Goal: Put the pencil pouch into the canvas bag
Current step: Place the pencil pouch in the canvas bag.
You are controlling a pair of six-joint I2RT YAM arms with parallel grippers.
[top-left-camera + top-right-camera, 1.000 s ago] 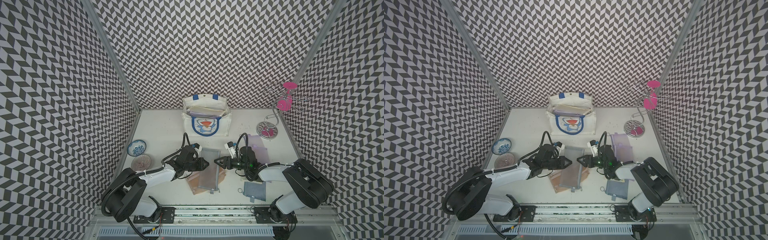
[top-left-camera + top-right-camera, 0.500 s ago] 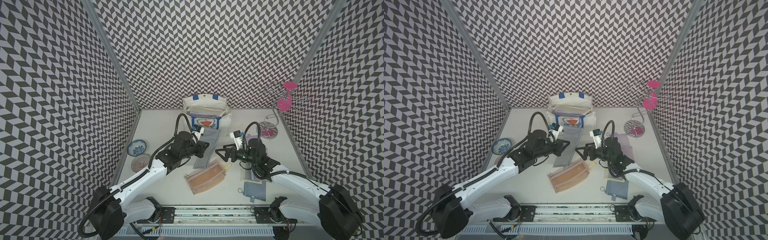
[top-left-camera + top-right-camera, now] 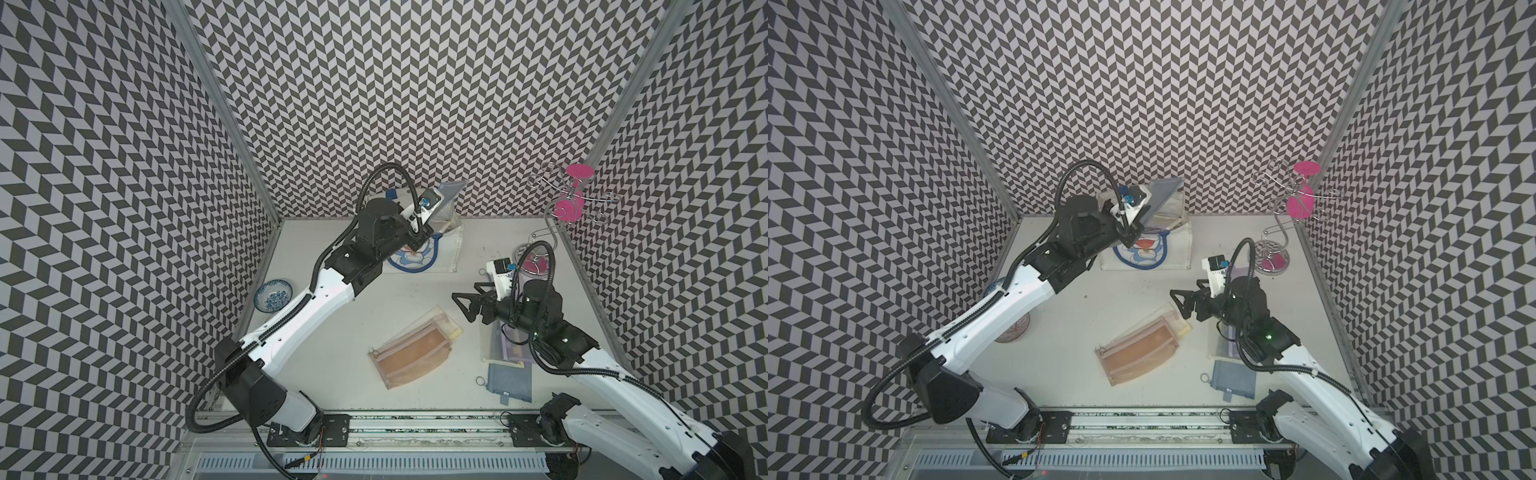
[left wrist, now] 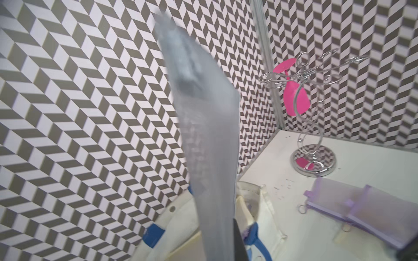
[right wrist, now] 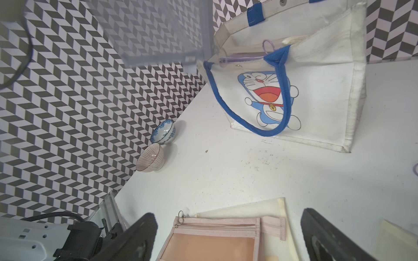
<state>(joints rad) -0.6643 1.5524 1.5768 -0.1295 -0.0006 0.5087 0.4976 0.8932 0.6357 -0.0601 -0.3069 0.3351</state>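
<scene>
The grey pencil pouch [image 3: 448, 194] stands tilted in the air over the open mouth of the canvas bag [image 3: 446, 253] at the back of the tabletop [image 3: 395, 299]. The left hand [image 3: 1138, 229] pinches it at its lower end — whether pouch and bag touch cannot be told. A purple-zipped pouch [image 5: 239, 59] lies inside the bag. The right hand [image 3: 467, 298], fingers spread wide and empty, hovers above a pink mesh pouch [image 3: 411, 353]. Around them: a small blue-grey pouch [image 3: 510, 382], a blue-patterned bowl [image 5: 164, 132], a striped bowl [image 5: 150, 160] and a chrome rack [image 4: 294, 161] holding a pink glass [image 4: 295, 99].
</scene>
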